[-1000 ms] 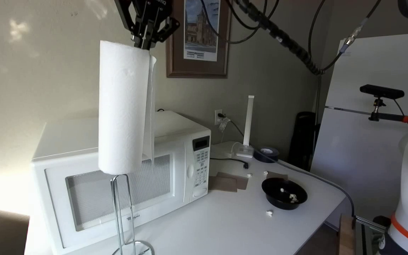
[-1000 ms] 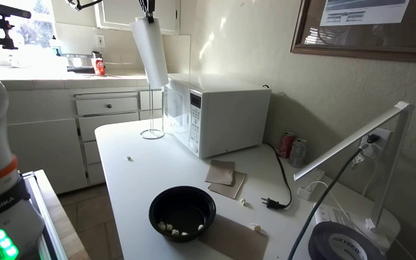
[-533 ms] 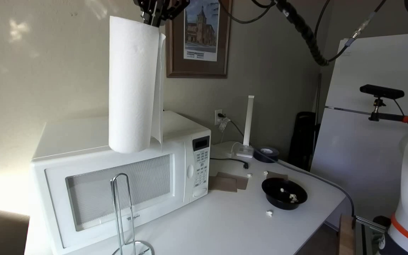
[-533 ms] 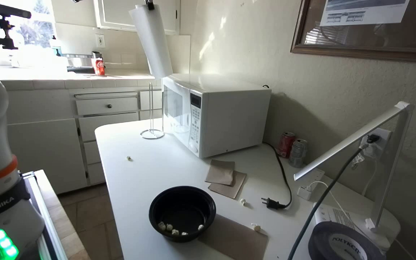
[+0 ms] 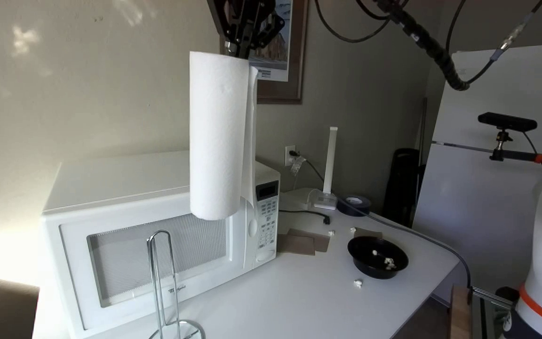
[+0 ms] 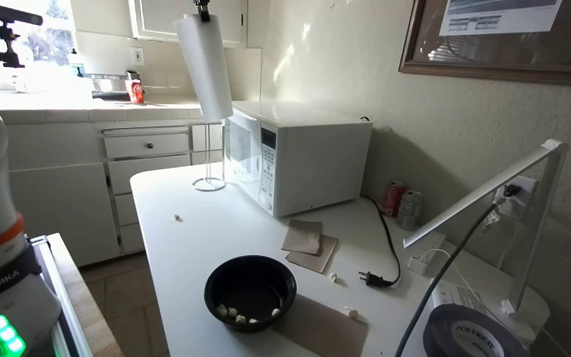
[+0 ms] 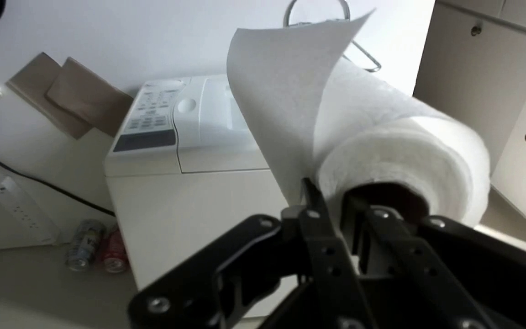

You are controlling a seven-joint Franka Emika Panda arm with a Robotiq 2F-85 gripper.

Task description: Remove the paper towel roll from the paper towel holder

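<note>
The white paper towel roll (image 5: pixel 219 136) hangs in the air in front of the microwave, slightly tilted, with a loose sheet along one side. It also shows in an exterior view (image 6: pixel 206 69) and in the wrist view (image 7: pixel 359 109). My gripper (image 5: pixel 243 55) is shut on the roll's top rim. In the wrist view my gripper (image 7: pixel 327 192) has one finger inside the core and one outside the wall. The silvery wire paper towel holder (image 5: pixel 156 282) stands upright on the table, apart from the roll. In an exterior view the roll covers the loop top of the holder (image 6: pixel 207 153).
A white microwave (image 5: pixel 134 179) stands behind the holder. A black bowl (image 6: pixel 251 277) with popcorn, brown napkins (image 6: pixel 303 235), a roll of tape (image 5: pixel 354 205) and a white lamp (image 5: pixel 330 160) are on the table. A framed picture (image 5: pixel 280 92) hangs on the wall behind the gripper.
The gripper and held roll first rose off the wire loop, then moved right and somewhat down in an exterior view. The holder has not moved.
</note>
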